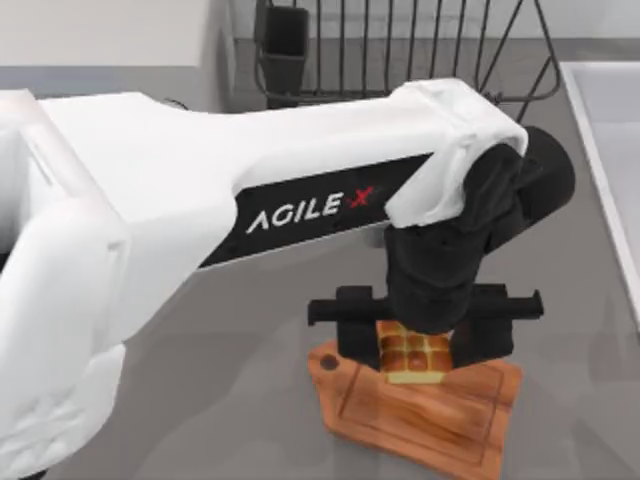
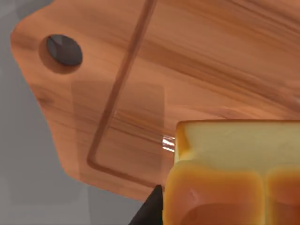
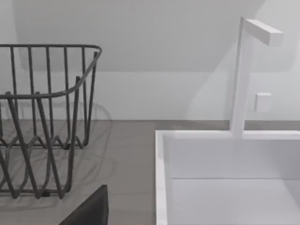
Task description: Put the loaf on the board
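The brown wooden board (image 1: 440, 415) lies at the front middle of the table, handle end with its round hole (image 2: 64, 49) toward the left. My left gripper (image 1: 420, 335) hangs over the board's rear edge, shut on the loaf (image 1: 412, 352), which has yellow sides and a segmented orange-brown crust. In the left wrist view the loaf (image 2: 234, 173) sits close up above the board (image 2: 197, 61), with one black finger (image 2: 151, 210) against its side. A shadow falls on the wood beside the loaf. My right arm is parked; a dark part of its gripper (image 3: 89, 211) shows in the right wrist view.
A dark wire rack (image 1: 400, 50) stands at the back of the table, also seen in the right wrist view (image 3: 42, 117). A white sink (image 1: 610, 150) runs along the right side, with a white faucet (image 3: 243, 75) behind its basin (image 3: 225, 178). Grey tabletop surrounds the board.
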`<state>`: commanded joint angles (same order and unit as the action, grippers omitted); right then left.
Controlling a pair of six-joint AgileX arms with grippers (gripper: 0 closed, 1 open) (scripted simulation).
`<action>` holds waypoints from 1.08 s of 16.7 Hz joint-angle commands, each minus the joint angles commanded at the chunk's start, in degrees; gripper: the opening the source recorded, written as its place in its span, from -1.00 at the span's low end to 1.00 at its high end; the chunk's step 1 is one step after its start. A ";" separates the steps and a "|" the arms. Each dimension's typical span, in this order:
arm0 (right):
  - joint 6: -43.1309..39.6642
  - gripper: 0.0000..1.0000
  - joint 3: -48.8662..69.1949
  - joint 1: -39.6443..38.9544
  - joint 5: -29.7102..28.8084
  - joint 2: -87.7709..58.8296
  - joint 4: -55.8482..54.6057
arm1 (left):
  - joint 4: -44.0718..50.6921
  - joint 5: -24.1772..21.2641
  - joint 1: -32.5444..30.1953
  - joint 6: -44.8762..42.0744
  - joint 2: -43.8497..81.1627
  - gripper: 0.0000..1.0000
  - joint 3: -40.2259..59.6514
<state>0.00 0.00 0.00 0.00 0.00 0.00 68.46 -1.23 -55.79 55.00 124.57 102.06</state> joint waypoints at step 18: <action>0.00 1.00 0.00 0.00 0.00 0.00 0.00 | -8.16 -0.04 -0.19 -0.04 2.32 -0.85 -5.86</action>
<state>0.00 0.00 0.00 0.00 0.00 0.00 60.30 -1.27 -55.98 54.96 126.89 96.19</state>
